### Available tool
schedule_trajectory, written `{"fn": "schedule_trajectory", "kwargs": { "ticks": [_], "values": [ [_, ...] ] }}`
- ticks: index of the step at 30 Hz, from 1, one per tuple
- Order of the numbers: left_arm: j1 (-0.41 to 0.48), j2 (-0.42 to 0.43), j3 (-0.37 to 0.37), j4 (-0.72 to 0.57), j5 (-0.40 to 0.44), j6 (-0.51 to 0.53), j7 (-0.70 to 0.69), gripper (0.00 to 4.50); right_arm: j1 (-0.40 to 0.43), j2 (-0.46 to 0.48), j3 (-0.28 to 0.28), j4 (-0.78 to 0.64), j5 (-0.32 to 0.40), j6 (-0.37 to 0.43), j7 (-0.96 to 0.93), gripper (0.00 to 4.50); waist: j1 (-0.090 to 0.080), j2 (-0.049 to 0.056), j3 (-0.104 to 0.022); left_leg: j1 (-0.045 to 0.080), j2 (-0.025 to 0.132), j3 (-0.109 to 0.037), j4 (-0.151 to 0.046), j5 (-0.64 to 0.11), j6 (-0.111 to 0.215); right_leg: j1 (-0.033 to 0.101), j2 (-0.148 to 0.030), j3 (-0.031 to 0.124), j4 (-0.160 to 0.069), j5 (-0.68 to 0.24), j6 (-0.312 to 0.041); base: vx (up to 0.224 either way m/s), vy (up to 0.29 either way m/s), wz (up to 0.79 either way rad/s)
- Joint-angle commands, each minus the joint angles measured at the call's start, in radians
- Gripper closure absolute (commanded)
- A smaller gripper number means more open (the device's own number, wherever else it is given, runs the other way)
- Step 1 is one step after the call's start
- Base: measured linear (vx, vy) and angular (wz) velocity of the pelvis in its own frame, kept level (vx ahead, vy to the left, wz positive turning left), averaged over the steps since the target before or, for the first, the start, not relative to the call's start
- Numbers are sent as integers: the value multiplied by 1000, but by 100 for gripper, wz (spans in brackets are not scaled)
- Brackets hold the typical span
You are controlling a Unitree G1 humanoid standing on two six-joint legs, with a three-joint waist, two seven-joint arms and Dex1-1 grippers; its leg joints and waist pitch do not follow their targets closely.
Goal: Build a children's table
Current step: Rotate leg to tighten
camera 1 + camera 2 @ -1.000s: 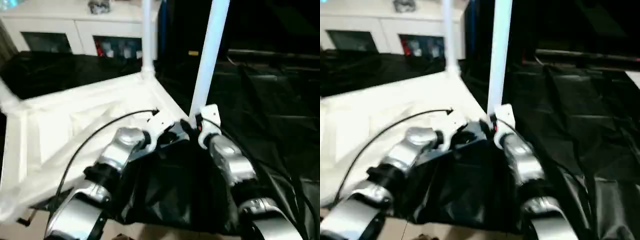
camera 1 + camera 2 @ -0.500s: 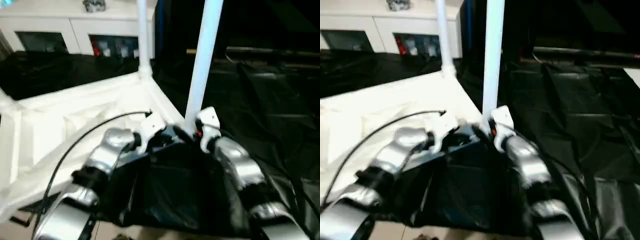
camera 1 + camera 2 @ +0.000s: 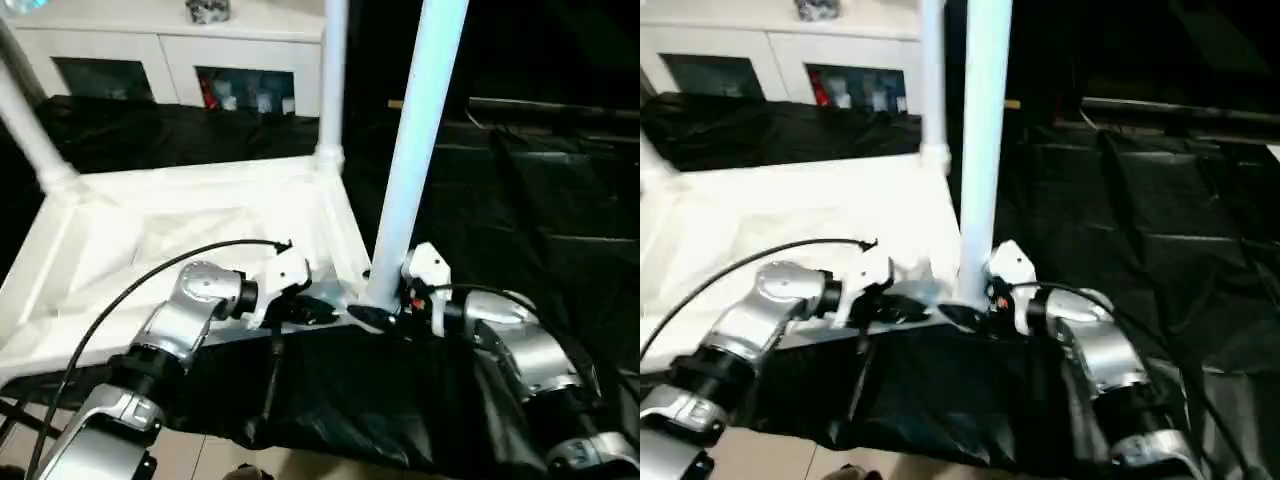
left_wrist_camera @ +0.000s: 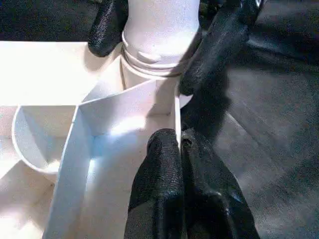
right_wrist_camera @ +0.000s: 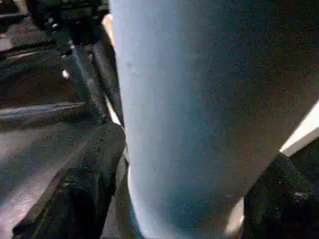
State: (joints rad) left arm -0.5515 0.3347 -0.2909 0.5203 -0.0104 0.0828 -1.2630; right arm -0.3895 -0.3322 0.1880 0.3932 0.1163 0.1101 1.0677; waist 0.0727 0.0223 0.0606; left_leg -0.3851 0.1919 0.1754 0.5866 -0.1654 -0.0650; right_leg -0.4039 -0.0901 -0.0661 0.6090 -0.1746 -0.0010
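Black sheeting (image 3: 560, 200) covers your work surface, white cabinets (image 3: 170, 60) at 11 o'clock. Your table top (image 3: 200, 230) lies underside up at 10 o'clock. Three legs stand in corner sockets: near leg (image 3: 415, 150), far leg (image 3: 333, 80), left leg (image 3: 30, 130). The fourth corner is out of frame, so count it outstanding. Your left gripper (image 4: 179, 144) is pinched closed on the top's rim. Your right gripper (image 4: 154, 45) straddles the near leg's base; whether it clamps, I cannot tell. Since the earlier frame, both forearms have swung outward.
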Motion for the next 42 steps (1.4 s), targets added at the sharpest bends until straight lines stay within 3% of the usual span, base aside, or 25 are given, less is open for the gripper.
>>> {"fn": "schedule_trajectory", "kwargs": {
  "ticks": [1, 5, 12, 15, 17, 18, 21, 23, 26, 27, 29, 31, 33, 37, 39, 42],
  "values": [
    [-19, -13, -15, -59, -35, -23, -21, 450, 13, 10, 59, -36, 6, 12, 50, 141, 0, -5, -65, 20, 39, -9, -77, -318, 31, 40, -56, 44, -88, -349, -205, 0, 0, 0],
    [-15, -8, -15, -69, -38, -17, -30, 450, 15, 6, 66, -42, 5, 10, 55, 175, 2, -6, -68, 18, 39, -8, -76, -288, 35, 43, -54, 44, -82, -305, -212, 0, 0, 0],
    [-20, -31, -5, -49, -26, -11, 14, 450, 29, 28, 56, -50, 6, 14, 20, 184, 4, -9, -69, 18, 38, -7, -73, -273, 41, 43, -54, 43, -82, -294, -216, 0, 0, 0],
    [-52, -79, 17, 5, 8, 9, 151, 450, 4, 102, 4, 23, -16, 54, -157, 185, 4, -13, -65, 20, 35, -6, -74, -292, 27, 39, -55, 43, -90, -360, -197, 0, 0, 0],
    [-64, -95, 22, 24, 20, 16, 193, 450, -5, 127, -7, 50, -33, 41, -221, 185, 1, -10, -63, 22, 35, -11, -77, -317, 4, 36, -57, 41, -93, -418, -179, 0, 0, 0],
    [-86, -123, 30, 55, 37, 31, 265, 450, -27, 176, -31, 98, -52, 57, -341, 185, -4, -9, -62, 24, 32, -11, -78, -332, -8, 31, -55, 40, -97, -440, -169, 0, 0, 0],
    [-105, -149, 37, 84, 50, 44, 328, 450, -50, 218, -53, 145, -67, 59, -449, 185, -12, -10, -63, 20, 30, -16, -79, -342, -13, 38, -58, 38, -99, -455, -157, 0, 0, 0],
    [-141, -210, 55, 127, 63, 70, 453, 450, -105, 290, -100, 235, -83, 56, -644, 185, -22, -6, -66, 22, 29, -14, -77, -338, -20, 32, -56, 40, -97, -435, -162, 0, 0, 0],
    [-157, -250, 60, 146, 72, 75, 516, 450, -154, 335, -137, 301, -88, 55, -762, 185, -21, -6, -68, 21, 28, -13, -75, -323, -11, 36, -56, 39, -97, -396, -169, 0, 0, 0],
    [-161, -262, 61, 152, 74, 72, 528, 450, -170, 347, -146, 322, -88, 43, -781, 185, -25, -6, -72, 13, 27, -13, -75, -291, -2, 42, -53, 39, -89, -328, -182, 0, 0, 0],
    [-164, -276, 51, 160, 77, 54, 524, 450, -196, 365, -169, 354, -75, 14, -792, 185, -24, -6, -74, 16, 26, -8, -70, -267, 13, 42, -53, 41, -87, -269, -200, 0, 0, 0],
    [-158, -275, 45, 151, 72, 42, 501, 450, -198, 365, -174, 348, -61, 8, -771, 129, -20, -7, -78, 11, 28, -7, -67, -213, 37, 49, -51, 40, -76, -182, -218, 0, 0, 0],
    [-152, -272, 44, 143, 68, 33, 485, 450, -198, 363, -174, 344, -60, 5, -754, 113, -20, -6, -78, 10, 28, -7, -66, -194, 46, 51, -50, 39, -72, -146, -229, 0, 0, 0],
    [-132, -245, 37, 115, 54, 12, 428, 450, -189, 342, -152, 332, -80, -8, -725, 73, -22, -5, -75, 14, 29, -6, -68, -228, 50, 51, -51, 39, -76, -184, -237, 0, 0, 0],
    [-123, -229, 32, 110, 50, -4, 401, 450, -177, 319, -130, 320, -90, -24, -677, 73, -23, -7, -72, 14, 29, -6, -70, -259, 43, 51, -53, 39, -82, -239, -224, 0, 0, 0],
    [-107, -209, 26, 92, 42, -7, 362, 450, -154, 287, -106, 286, -85, -39, -581, 73, -22, -9, -71, 15, 32, -7, -71, -264, 43, 50, -53, 40, -83, -253, -218, 0, 0, 0]
  ]
}}
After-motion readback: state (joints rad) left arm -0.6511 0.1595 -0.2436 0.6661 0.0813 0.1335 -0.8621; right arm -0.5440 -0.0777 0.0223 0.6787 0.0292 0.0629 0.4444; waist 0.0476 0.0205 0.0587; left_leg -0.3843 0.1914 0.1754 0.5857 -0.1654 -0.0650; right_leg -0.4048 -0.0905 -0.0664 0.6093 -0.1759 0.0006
